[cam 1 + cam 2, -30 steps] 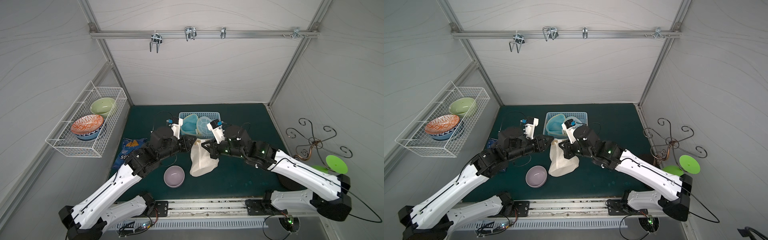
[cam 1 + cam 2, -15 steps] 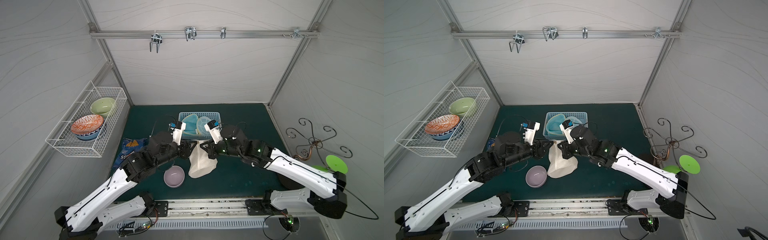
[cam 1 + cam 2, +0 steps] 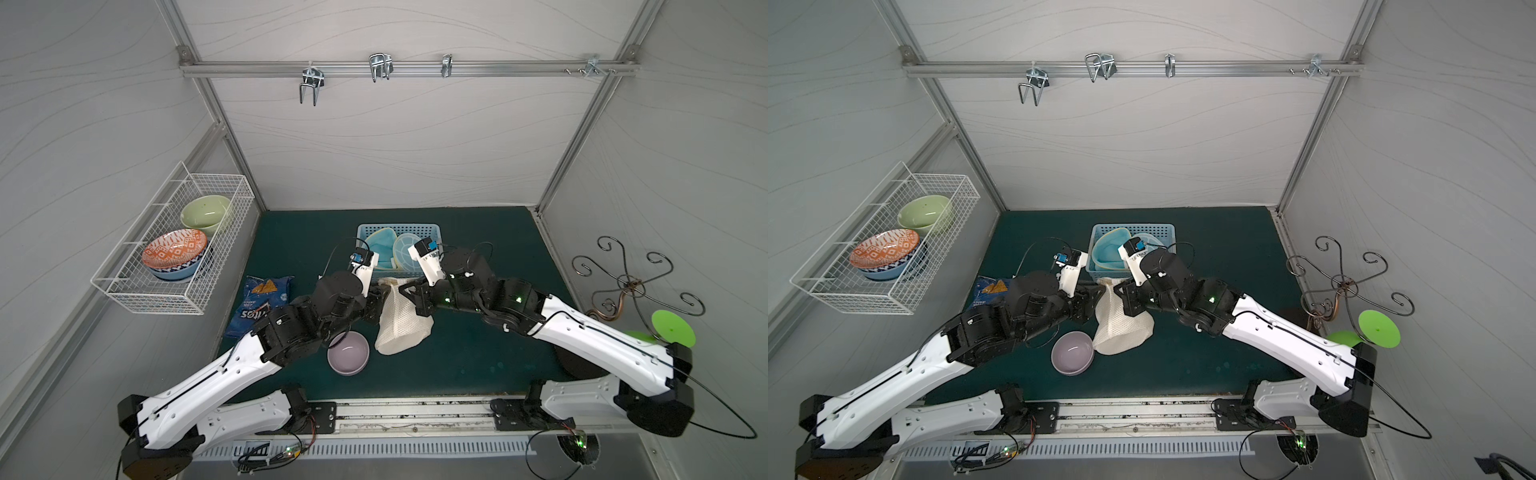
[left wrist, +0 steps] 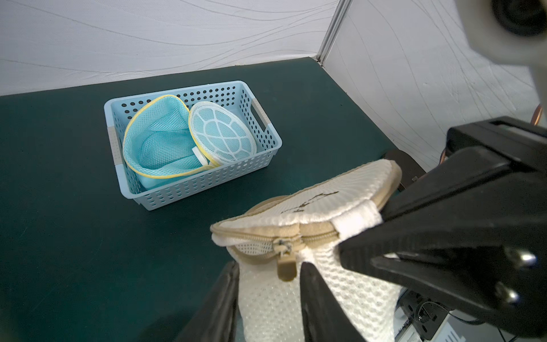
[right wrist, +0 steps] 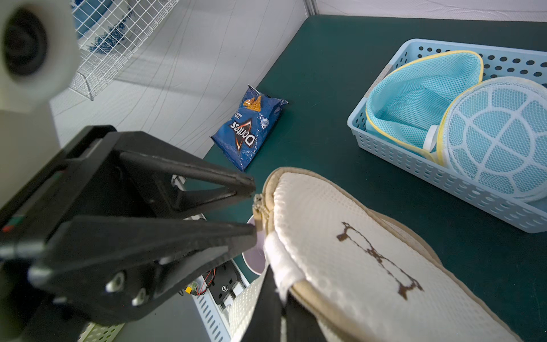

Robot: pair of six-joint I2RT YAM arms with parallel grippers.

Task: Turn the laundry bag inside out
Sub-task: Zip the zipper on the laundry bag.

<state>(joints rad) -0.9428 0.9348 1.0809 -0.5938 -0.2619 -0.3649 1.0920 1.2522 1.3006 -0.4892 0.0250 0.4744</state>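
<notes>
With right pincer (image 3: 405, 290), clamping shut on the white rim tab (image 4: 358, 220) of the laundry bag (image 3: 401, 328) at frame centre; with left pincer (image 5: 254, 209), straddling the zipper pull (image 4: 285, 268), jaws parted.

Both top views are looking steeply down from high above the near edge of the green table (image 3: 478, 374) toward the far wall (image 3: 395, 145), taking in the whole scene from well back. The left wrist camera is sitting close behind its fingers (image 4: 319, 296), facing far and right across the laundry bag (image 4: 310, 207) to the blue basket (image 4: 192, 189). The right wrist camera is facing far and left, close over the same bag, sharing that basket and also catching the chip bag (image 5: 248, 130).
</notes>
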